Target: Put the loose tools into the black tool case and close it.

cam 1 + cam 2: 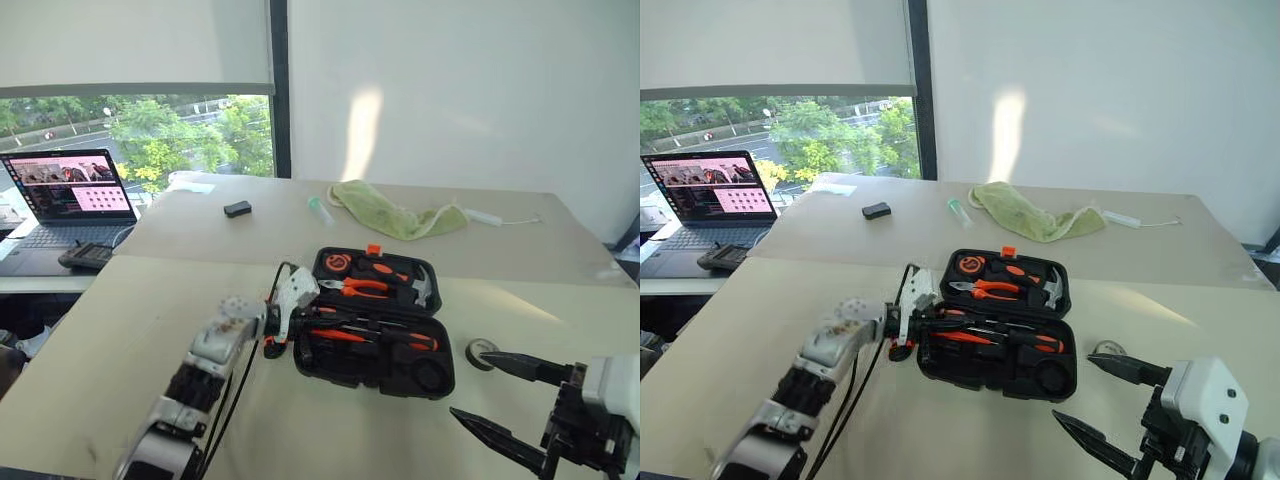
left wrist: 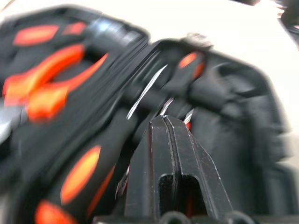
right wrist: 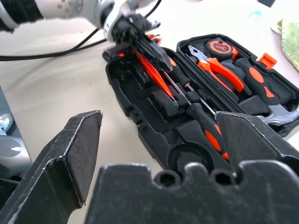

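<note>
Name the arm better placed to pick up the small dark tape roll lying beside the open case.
Right. The right gripper hangs open close to the small dark tape roll; the left gripper is shut across the black plastic tool case.

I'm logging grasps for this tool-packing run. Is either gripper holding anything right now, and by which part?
Nothing is held. The left gripper is shut with nothing between its fingers, over the open tool case. The right gripper is open, apart from it.

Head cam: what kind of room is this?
Probably an office or lab workspace. Pale tables stand by a window overlooking trees and a road, an open laptop sits on a side desk, and a green cloth and a black tool case lie on the tables.
</note>
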{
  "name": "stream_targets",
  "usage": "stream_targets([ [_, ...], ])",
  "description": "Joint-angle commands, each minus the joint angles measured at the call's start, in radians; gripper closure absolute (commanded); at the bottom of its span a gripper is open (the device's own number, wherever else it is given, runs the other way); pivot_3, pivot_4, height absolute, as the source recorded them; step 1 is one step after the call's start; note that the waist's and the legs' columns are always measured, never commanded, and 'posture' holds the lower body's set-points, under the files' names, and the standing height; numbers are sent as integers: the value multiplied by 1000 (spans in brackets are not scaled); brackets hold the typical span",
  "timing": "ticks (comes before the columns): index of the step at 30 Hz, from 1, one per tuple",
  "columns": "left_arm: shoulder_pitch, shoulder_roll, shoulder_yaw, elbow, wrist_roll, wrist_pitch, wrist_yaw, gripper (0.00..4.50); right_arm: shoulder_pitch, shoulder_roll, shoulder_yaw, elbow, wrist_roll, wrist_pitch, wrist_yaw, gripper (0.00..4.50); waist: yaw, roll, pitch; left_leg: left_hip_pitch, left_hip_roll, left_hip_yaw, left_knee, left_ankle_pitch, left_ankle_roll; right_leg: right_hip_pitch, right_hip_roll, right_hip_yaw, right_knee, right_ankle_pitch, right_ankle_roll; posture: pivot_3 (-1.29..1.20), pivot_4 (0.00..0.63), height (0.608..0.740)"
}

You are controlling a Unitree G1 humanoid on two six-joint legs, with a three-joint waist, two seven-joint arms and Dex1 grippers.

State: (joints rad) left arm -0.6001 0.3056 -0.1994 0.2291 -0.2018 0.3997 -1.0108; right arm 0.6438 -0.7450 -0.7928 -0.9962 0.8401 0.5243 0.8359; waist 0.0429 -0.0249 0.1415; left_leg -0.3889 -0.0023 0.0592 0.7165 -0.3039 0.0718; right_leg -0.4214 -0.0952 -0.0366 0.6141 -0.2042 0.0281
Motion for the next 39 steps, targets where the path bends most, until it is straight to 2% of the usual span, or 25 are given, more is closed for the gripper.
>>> stream_targets([
  [1,6,0,30,-59,1,0,67,4485,10,-3,-19,-28,22,-18,-5,0,-2,0,0,0,0,0,0,0,0,0,0,0,0,0,0,0,150,740],
  [10,45,34,-9,-116,17,92,103,4485,3,-17,-10,-12,21,-18,0,0,-3,0,0,1,0,0,0,0,0,0,0,1,0,0,0,0,150,740],
  [23,222,99,-76,-156,60,-34,78,4485,3,-21,-5,-4,14,-19,13,0,-5,6,-6,5,1,0,-2,0,0,2,-2,3,-1,0,0,0,150,740],
  [26,237,103,-78,-136,55,-8,88,4485,5,-24,-11,-2,17,-18,18,0,-3,8,-8,6,1,0,-2,0,0,4,-3,3,-1,0,-1,0,150,740],
  [32,237,85,-54,-138,-6,124,105,4485,4,-30,-16,2,19,-16,26,0,-6,9,-10,19,2,0,-4,1,1,17,-4,3,-3,-5,-6,0,150,740],
  [34,236,78,-32,-143,-45,171,98,4485,0,-33,-14,4,19,-14,26,0,-8,12,-12,20,2,1,-4,1,1,18,-5,3,-3,-9,1,0,150,740],
  [39,234,35,147,-286,-293,207,53,4485,-7,-37,-7,12,14,-17,32,0,-7,12,-12,18,2,1,-5,1,1,15,-6,2,-2,-4,-2,0,150,740],
])
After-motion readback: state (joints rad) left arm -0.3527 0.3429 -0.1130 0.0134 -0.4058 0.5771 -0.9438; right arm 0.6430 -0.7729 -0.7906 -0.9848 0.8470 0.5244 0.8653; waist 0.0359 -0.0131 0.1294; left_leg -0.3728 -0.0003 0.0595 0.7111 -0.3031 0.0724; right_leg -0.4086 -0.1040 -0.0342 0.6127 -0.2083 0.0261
